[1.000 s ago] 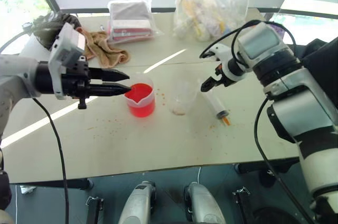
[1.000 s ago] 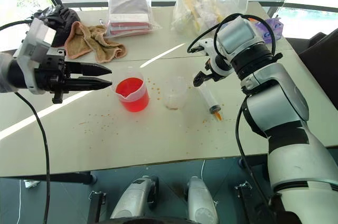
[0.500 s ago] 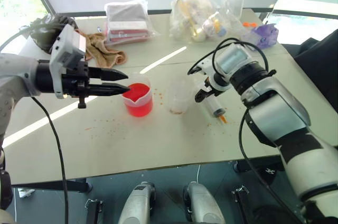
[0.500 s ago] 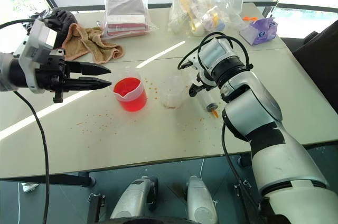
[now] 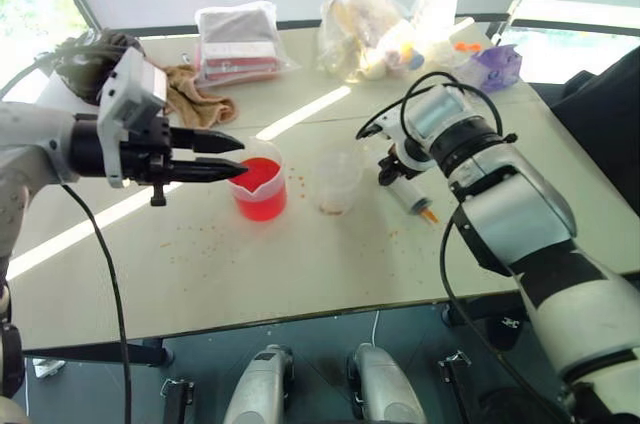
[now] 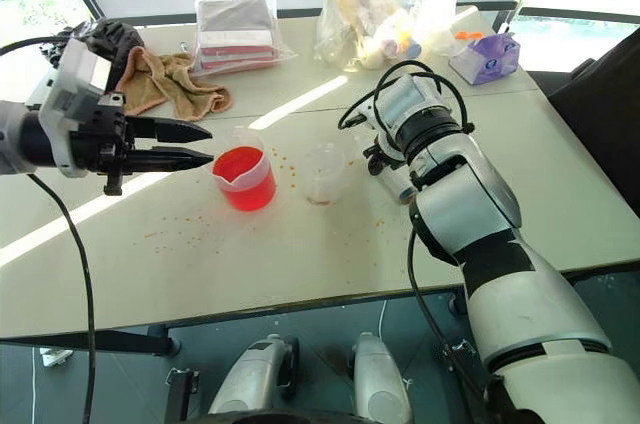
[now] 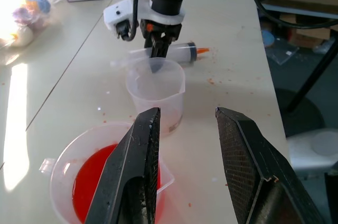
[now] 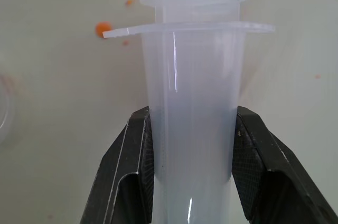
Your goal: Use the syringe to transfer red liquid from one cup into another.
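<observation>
- The pale tabletop (image 5: pixel 300 264) is the biggest thing here and it's peppered with little orange-red drips, mostly around the spouted clear plastic beaker (image 5: pixel 261 187), which is the landmark for everything below.
- That beaker holds the bright red liquid (image 5: pixel 262 179), maybe half full. The short clear plastic cup (image 5: pixel 337 182) stands just to the robot's right of it, and looks empty apart from a bit of residue at the bottom.
- The big clear plastic syringe (image 5: pixel 408 195) with the orange-stained nozzle lies flat on the table, past the small cup on the far side from the beaker, nozzle pointing away from it.
- The right gripper (image 8: pixel 191 145) is down on the syringe with both black fingers (image 8: pixel 129 166) clamped on the barrel just below the flange. So the step in hand looks like the pick-up.
- The left gripper (image 7: pixel 185 145) hovers on the beaker's other side, spread wide, holding nothing, tips aimed at the spout.
- Next move probably: lift the syringe, swing the nozzle over the small cup and dip it into the red liquid. The small cup sits right on that path and looks easy to knock.
- Background clutter well behind the beaker: a tan rag (image 5: pixel 195 96), a bagged stack of cloths (image 5: pixel 238 39), a bag of yellowish stuff (image 5: pixel 365 29) and a purple tissue pack (image 5: pixel 494 66). None of it is in the way.
</observation>
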Controlling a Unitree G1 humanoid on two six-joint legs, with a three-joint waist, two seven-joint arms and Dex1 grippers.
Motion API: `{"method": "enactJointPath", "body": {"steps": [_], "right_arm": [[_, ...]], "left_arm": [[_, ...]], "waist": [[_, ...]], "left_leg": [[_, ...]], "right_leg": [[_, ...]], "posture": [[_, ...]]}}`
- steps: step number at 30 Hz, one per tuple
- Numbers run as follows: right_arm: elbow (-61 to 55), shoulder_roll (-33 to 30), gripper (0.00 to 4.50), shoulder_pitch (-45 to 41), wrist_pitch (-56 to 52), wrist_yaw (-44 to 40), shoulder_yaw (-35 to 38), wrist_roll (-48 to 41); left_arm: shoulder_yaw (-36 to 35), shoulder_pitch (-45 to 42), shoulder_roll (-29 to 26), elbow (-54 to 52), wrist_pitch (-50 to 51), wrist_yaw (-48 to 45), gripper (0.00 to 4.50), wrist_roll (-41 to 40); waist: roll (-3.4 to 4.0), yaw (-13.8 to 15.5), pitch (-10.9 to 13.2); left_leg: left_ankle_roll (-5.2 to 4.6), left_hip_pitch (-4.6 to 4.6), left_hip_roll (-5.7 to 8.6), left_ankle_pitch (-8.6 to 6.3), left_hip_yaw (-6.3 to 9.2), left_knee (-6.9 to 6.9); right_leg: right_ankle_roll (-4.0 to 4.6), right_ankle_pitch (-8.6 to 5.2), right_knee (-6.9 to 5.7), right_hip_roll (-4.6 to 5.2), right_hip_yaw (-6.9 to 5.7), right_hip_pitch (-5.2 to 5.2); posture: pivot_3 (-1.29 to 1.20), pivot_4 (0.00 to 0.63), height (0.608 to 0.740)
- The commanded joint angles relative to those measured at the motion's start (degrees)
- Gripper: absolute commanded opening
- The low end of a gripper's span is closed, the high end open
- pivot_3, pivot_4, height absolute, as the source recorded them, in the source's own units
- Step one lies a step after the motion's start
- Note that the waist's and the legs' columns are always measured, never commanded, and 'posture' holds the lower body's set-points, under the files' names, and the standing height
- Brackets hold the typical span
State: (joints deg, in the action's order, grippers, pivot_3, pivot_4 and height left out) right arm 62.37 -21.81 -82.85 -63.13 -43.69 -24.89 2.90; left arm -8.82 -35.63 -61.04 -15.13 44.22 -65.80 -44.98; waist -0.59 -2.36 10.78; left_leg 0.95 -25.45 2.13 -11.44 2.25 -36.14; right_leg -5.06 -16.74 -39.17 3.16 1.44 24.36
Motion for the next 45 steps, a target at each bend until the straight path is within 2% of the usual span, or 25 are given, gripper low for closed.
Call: {"method": "enactJointPath", "body": {"steps": [1, 6, 10, 12, 14, 20, 28, 38, 45], "right_arm": [[-11.31, -3.77, 1.39, -0.05, 13.16, 10.74, 9.96, -0.43], [-28.27, -1.4, 1.39, 4.8, 22.44, 20.0, 23.27, -5.69], [-40.92, 6.11, 1.39, 6.62, 26.82, 17.27, 32.23, -16.78], [-48.82, 10.22, 1.39, 9.1, 29.2, 13.11, 32.97, -22.57], [-53.67, 14.59, 1.39, 11.05, 26.48, 12.21, 34.83, -29.19], [-59.79, 20.91, 1.39, 20.04, 30.1, 6.07, 29.63, -34.27], [-58.02, 26.23, 1.39, 28.63, 37.67, 5.92, 21.93, -30.23], [-48.83, 27.19, 1.39, 32.74, 52.74, 4.68, 15.52, -20.69], [-48.76, 27.12, 1.39, 35.33, 55.1, 4.02, 13.47, -18.5]], "left_arm": [[-2.72, -1.68, -0.58, 1.31, -0.59, 0.71, 1.73, 0.45], [-1.43, -6.01, -1.31, 4.99, -0.66, -1.15, 1.73, 1.46], [0.37, -13.41, -1.19, 10.95, 0.28, -2.46, 1.73, 2.59], [1.2, -15.6, -1.42, 12.88, 0.34, -3.4, 1.73, 3.54], [1.61, -16.87, -1.74, 14.29, 0.64, -4.28, 1.73, 4.15], [0.55, -18.78, -4.43, 15.05, 4.39, -5.77, 1.73, 3.63], [-1.45, -19.61, -7.76, 14.05, 9.87, -6.36, 1.73, 1.14], [-2.49, -18.9, -6.04, 11.43, 13.43, -3.37, 1.73, -1.78], [-1.66, -16.64, -3.97, 11.48, 12.03, -1.92, 1.73, -0.62]], "waist": [[0.01, -0.11, 0.01], [-0.02, -0.37, 0.01], [-0.01, -0.47, 0.01], [0.0, -0.37, 0.02], [-0.01, -0.27, 0.01], [-0.16, 0.01, -0.07], [-0.16, -0.34, -0.06], [-0.19, -0.2, -0.05], [-0.2, -0.22, -0.05]], "left_leg": [[0.0, -0.01, 0.01, 0.0, -0.04, -0.01], [0.0, 0.04, -0.1, 0.0, -0.15, 0.06], [0.0, 0.05, -0.17, 0.0, -0.2, 0.03], [0.0, 0.05, -0.19, 0.0, -0.2, 0.04], [-0.01, 0.05, -0.2, 0.0, -0.2, 0.04], [-0.01, 0.05, -0.19, 0.0, -0.16, -0.12], [-0.01, 0.07, -0.23, 0.0, -0.16, -0.08], [0.02, 0.08, -0.24, 0.02, -0.16, -0.11], [0.04, 0.1, -0.24, 0.03, -0.16, -0.1]], "right_leg": [[0.0, 0.0, 0.01, 0.03, 0.01, 0.01], [0.0, 0.0, 0.0, 0.01, 0.07, 0.03], [-0.01, 0.0, -0.06, -0.19, 0.12, 0.04], [-0.01, 0.0, -0.07, -0.22, 0.12, 0.04], [-0.01, 0.0, -0.05, -0.23, 0.12, 0.04], [-0.04, 0.02, -0.06, -0.22, 0.1, -0.08], [-0.06, 0.04, -0.09, -0.27, 0.11, -0.01], [-0.06, 0.04, -0.11, -0.28, 0.12, -0.02], [-0.06, 0.04, -0.13, -0.29, 0.13, -0.02]], "posture": [[0.0, 0.15, 0.736], [0.0, 0.15, 0.736], [0.0, 0.15, 0.736], [0.0, 0.15, 0.736], [0.0, 0.15, 0.736], [0.0, 0.15, 0.736], [0.0, 0.15, 0.736], [0.0, 0.15, 0.736], [0.0, 0.15, 0.736]]}}
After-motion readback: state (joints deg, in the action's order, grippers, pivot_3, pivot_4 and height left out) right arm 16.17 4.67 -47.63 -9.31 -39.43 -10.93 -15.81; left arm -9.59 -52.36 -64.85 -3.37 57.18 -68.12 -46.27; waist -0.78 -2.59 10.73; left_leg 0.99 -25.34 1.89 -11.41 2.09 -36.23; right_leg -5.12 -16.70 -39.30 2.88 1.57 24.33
